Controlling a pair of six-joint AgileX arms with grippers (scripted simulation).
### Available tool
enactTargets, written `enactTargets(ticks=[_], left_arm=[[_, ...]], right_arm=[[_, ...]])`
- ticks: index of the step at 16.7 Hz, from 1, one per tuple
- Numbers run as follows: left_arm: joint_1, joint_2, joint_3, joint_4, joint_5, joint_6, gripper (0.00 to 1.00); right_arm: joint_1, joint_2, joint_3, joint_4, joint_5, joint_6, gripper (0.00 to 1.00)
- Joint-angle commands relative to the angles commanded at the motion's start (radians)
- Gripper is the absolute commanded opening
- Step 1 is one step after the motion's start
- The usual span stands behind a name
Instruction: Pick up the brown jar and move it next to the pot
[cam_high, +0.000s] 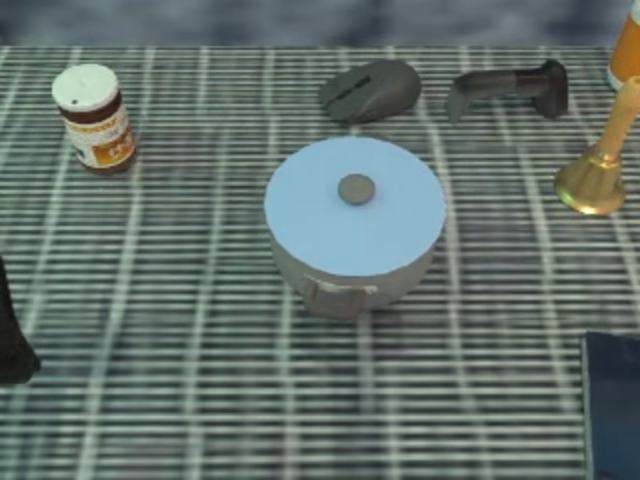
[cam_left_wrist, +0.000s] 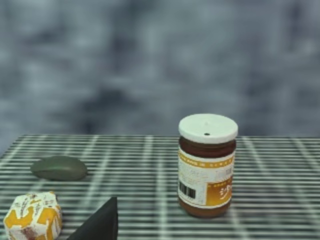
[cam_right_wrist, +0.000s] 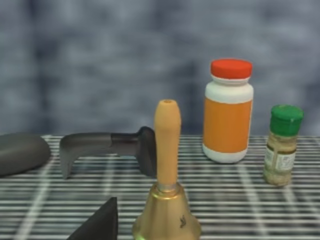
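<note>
The brown jar (cam_high: 92, 118) stands upright at the table's far left, with a white cap and an orange-and-white label. In the left wrist view the brown jar (cam_left_wrist: 207, 165) stands ahead of my gripper, with bare table between them. The grey pot (cam_high: 355, 225) with its pale-blue lid sits mid-table, well to the right of the jar. My left gripper (cam_high: 14, 345) hangs at the left edge, nearer than the jar; one dark finger (cam_left_wrist: 100, 224) shows, set wide, holding nothing. My right gripper is outside the top view; one finger (cam_right_wrist: 100, 222) shows before the golden bell (cam_right_wrist: 166, 200), empty.
Behind the pot lie a grey mouse (cam_high: 370, 90) and a dark handheld tool (cam_high: 510, 88). The bell (cam_high: 598, 165) and an orange container (cam_high: 628, 45) stand far right, a dark-blue block (cam_high: 612, 405) near right. A yellow-white carton (cam_left_wrist: 32, 216) sits near my left gripper.
</note>
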Motion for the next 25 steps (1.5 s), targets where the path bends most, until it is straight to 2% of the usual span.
enactTargets(ticks=[5, 8, 12, 17, 25], left_arm=[[-0.004, 0.053, 0.036, -0.04, 0.009, 0.001, 1.0], [-0.012, 0.19, 0.137, -0.142, 0.028, 0.007, 1.0], [-0.024, 0.468, 0.374, -0.337, 0.058, 0.022, 1.0], [-0.037, 0.917, 0.822, -0.605, 0.09, 0.054, 1.0], [-0.044, 1.712, 1.747, -1.001, 0.102, 0.116, 1.0]], right_arm=[[0.0, 0.0, 0.0, 0.0, 0.0, 0.0, 1.0], [0.0, 0.0, 0.0, 0.0, 0.0, 0.0, 1.0], [0.0, 0.0, 0.0, 0.0, 0.0, 0.0, 1.0], [0.0, 0.0, 0.0, 0.0, 0.0, 0.0, 1.0], [0.0, 0.0, 0.0, 0.0, 0.0, 0.0, 1.0]])
